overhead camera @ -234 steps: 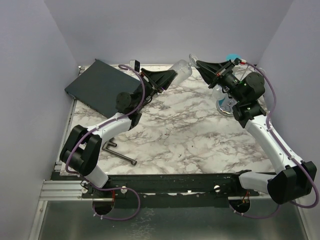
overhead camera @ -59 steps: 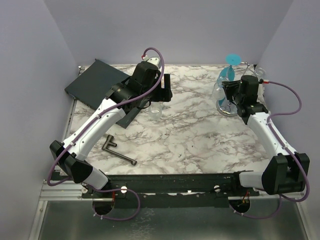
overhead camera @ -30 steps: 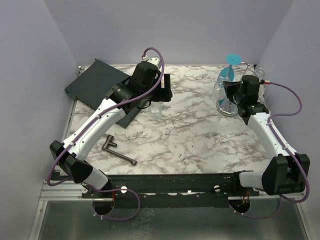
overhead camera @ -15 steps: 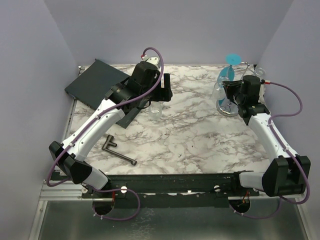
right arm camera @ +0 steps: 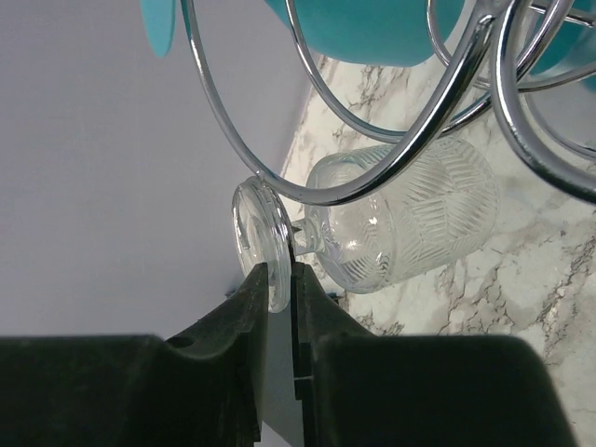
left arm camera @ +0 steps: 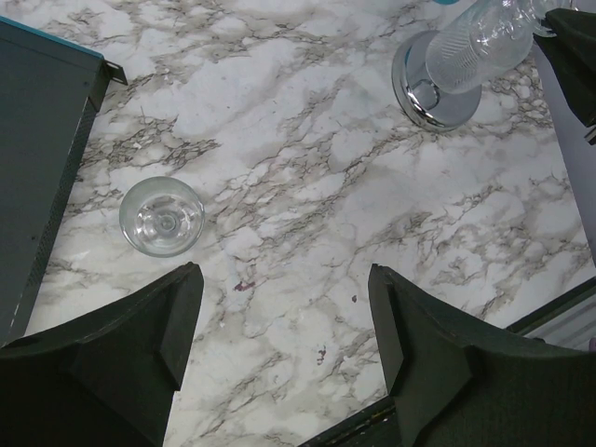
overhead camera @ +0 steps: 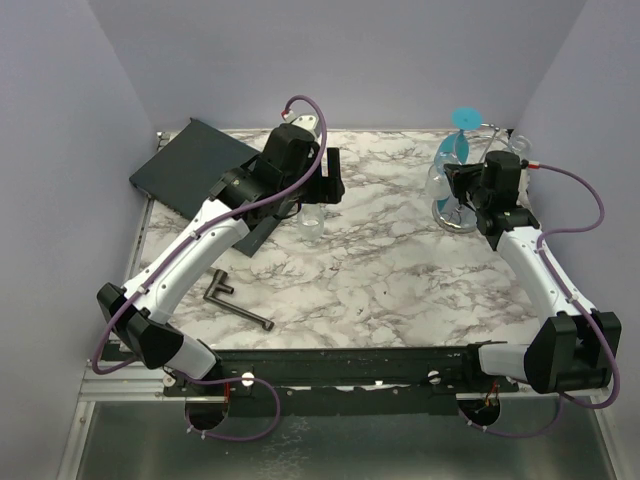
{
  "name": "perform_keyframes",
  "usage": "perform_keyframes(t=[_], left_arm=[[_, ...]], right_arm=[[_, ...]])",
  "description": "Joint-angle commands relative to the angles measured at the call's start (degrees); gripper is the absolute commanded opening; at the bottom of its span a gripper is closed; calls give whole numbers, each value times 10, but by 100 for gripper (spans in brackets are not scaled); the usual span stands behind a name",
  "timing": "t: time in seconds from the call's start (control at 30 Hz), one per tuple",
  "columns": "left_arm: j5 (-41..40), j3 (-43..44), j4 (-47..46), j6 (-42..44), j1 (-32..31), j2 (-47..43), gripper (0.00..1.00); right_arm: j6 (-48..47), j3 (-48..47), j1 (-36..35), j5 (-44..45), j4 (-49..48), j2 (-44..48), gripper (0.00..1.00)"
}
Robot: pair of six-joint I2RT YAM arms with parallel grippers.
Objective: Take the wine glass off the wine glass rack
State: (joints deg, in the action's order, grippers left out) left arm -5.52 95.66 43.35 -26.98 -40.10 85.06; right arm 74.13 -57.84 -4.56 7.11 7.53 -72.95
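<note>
The chrome wine glass rack [overhead camera: 452, 214] stands at the back right; its wire loops [right arm camera: 307, 102] fill the right wrist view. A clear patterned wine glass [right arm camera: 410, 219] hangs on it, bowl down. My right gripper [right arm camera: 277, 275] is shut on this glass's round foot [right arm camera: 253, 233], beside the rack [overhead camera: 458, 182]. My left gripper [left arm camera: 282, 279] is open and empty, held above the table [overhead camera: 332, 178]. A second clear glass [left arm camera: 162, 216] stands on the marble under it [overhead camera: 312, 222]. The rack's mirror base [left arm camera: 436, 88] also shows in the left wrist view.
A teal glass [overhead camera: 463, 120] hangs on the rack's far side [right arm camera: 372, 28]. A dark flat box [overhead camera: 195, 168] lies at the back left. A metal angled tool [overhead camera: 236, 300] lies near the front left. Purple walls stand close behind the rack.
Since the earliest frame my left gripper has set its clear glass on the table and let go. My right gripper has moved down onto the hanging glass's foot. Little has moved in the last second.
</note>
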Motion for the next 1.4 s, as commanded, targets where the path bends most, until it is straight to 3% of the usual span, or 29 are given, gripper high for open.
perform_keyframes(t=[0.0,0.33,1.37], left_arm=[[7,-6,-9,-6,1,-23,78],[13,-16,-14,-12,2,-27,78],[0,-32,-36,-18,1,-32,79]], right_arm=[[6,-4,-4,-16,-10,17,13],[8,-1,-4,-26,-5,29,1],[-9,9,-4,-109,-139,-15,0]])
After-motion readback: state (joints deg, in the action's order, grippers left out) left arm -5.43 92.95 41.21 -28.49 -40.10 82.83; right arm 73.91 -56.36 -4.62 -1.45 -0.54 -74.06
